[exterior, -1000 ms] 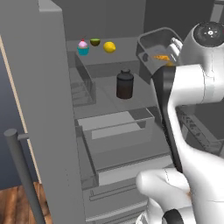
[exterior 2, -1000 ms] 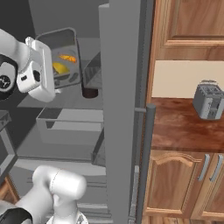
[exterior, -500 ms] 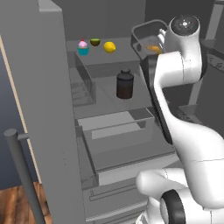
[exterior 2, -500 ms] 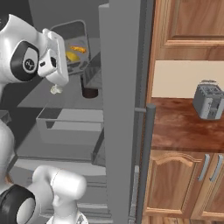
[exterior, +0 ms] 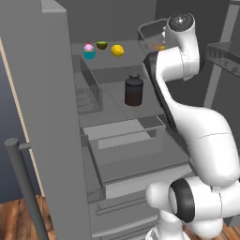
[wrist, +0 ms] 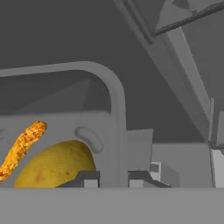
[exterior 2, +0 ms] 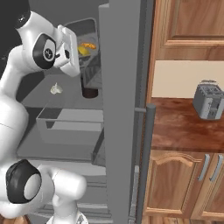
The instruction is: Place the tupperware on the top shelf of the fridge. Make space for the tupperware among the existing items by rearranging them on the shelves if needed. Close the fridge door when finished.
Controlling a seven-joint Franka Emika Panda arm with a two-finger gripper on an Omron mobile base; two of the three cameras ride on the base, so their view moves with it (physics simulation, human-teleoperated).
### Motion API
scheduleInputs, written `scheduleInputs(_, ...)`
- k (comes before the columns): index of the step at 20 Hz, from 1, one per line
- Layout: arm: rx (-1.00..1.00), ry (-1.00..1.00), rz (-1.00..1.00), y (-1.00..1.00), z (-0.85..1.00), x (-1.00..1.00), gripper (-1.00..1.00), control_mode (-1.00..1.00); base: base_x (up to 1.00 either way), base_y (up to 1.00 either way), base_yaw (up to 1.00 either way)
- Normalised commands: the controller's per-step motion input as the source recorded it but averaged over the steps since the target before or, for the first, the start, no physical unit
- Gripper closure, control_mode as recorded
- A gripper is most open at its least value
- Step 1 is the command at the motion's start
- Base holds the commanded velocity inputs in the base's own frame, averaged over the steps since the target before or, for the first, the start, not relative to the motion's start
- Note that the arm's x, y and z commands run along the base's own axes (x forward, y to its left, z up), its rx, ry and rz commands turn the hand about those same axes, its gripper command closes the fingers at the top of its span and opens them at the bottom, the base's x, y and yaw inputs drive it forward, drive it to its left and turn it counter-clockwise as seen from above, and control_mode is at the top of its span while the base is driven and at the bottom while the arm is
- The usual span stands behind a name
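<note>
So the arm is reaching way up into the open fridge [exterior: 56, 93], and the tupperware [exterior: 152, 35] is up at the right end of the top shelf [exterior: 133, 49], partly hidden behind the wrist in the left base view. In the right base view the tupperware [exterior 2: 87, 41] shows next to the hand, tilted toward the camera with its yellow and orange food visible inside. From the hand view the gripper [wrist: 113, 178] has its two fingertips close together on either side of the tub's right wall, so it looks clamped on that wall of the tupperware [wrist: 87, 118], though honestly the tips are cut off at the bottom so I can't be totally sure about contact. A yellow lump and an orange strip sit inside the tub on the left. Whether the tub is resting on the shelf or just held above it, I can't tell. On the left part of the same shelf there's the cupcake [exterior: 88, 50], the halved fruit [exterior: 101, 45] just behind it and the lemon [exterior: 117, 49], well apart from the tub. The dark jar [exterior: 133, 90] stands on the shelf below. Over on the right, a toaster [exterior 2: 208, 99] sits on the wooden surface [exterior 2: 183, 127].
</note>
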Motion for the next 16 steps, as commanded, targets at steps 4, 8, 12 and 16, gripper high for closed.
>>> scheduleInputs(4, 0.0, 0.0, -0.01, -0.01, 0.0, 0.82, 1.0, -1.0, 0.0, 0.0, 0.0)
scheduleInputs(8, 0.0, 0.0, 0.0, 0.0, 0.0, 0.89, 1.0, -1.0, 0.0, 0.0, 0.0)
scheduleInputs(12, 0.0, 0.0, 0.0, 0.0, 0.01, 0.88, 1.0, -1.0, 0.0, 0.0, 0.0)
scheduleInputs(16, -0.01, 0.0, 0.0, 0.0, 0.04, 0.86, 1.0, -1.0, 0.0, 0.0, 0.0)
